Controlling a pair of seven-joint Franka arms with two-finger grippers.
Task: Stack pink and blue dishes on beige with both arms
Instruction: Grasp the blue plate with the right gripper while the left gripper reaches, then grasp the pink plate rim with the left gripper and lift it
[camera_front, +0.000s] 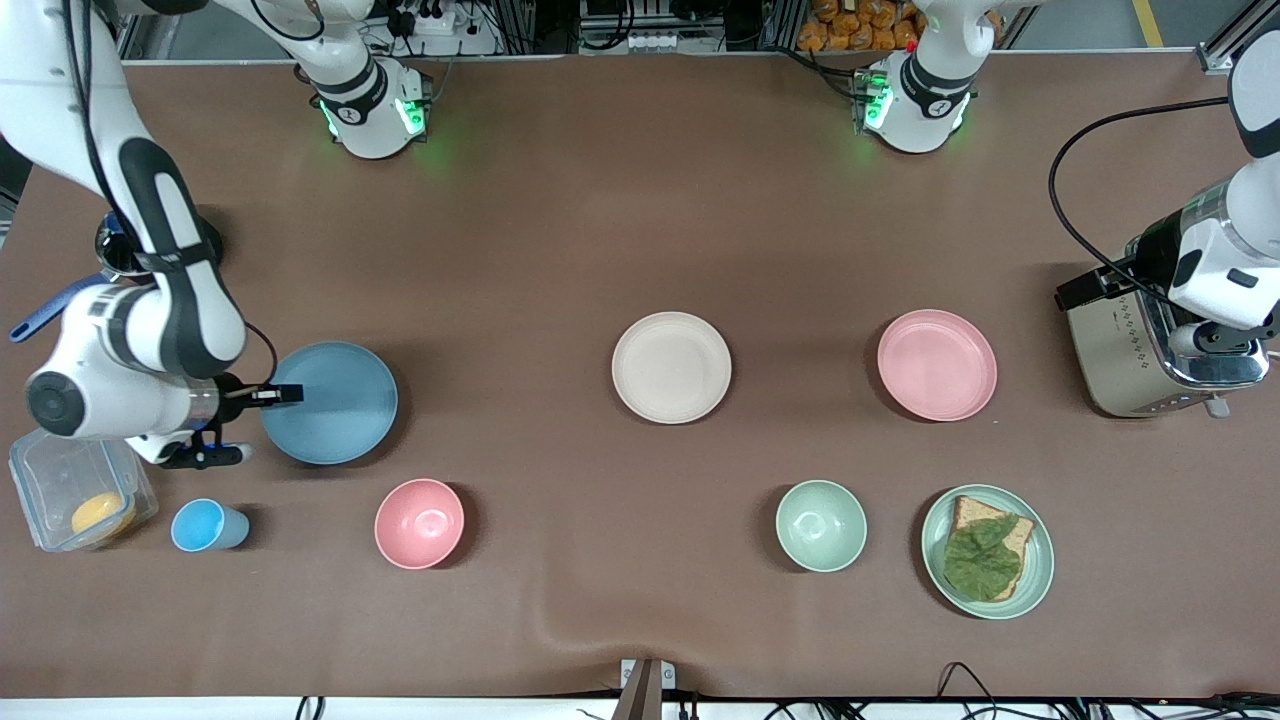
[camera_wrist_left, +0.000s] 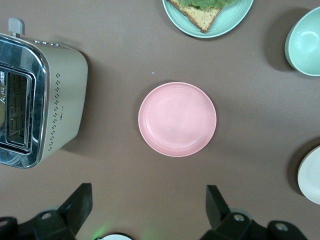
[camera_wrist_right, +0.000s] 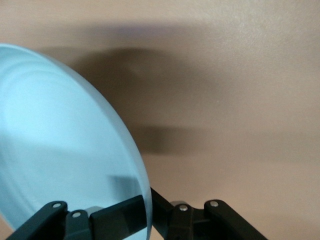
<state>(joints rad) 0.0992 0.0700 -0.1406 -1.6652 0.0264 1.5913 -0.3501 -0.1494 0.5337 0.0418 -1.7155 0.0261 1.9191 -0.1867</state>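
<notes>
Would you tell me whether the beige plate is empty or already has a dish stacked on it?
Empty: the beige plate shows only its bare surface mid-table.

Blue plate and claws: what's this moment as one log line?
right claw: shut on blue plate rim | left claw: open over pink plate

Pink plate (camera_wrist_left: 177, 119) beside toaster (camera_wrist_left: 37, 97), open left hand (camera_wrist_left: 149, 205) above

no text can be read for certain; the toaster (camera_wrist_left: 42, 100) bears small print on its side and top, too small to tell.
</notes>
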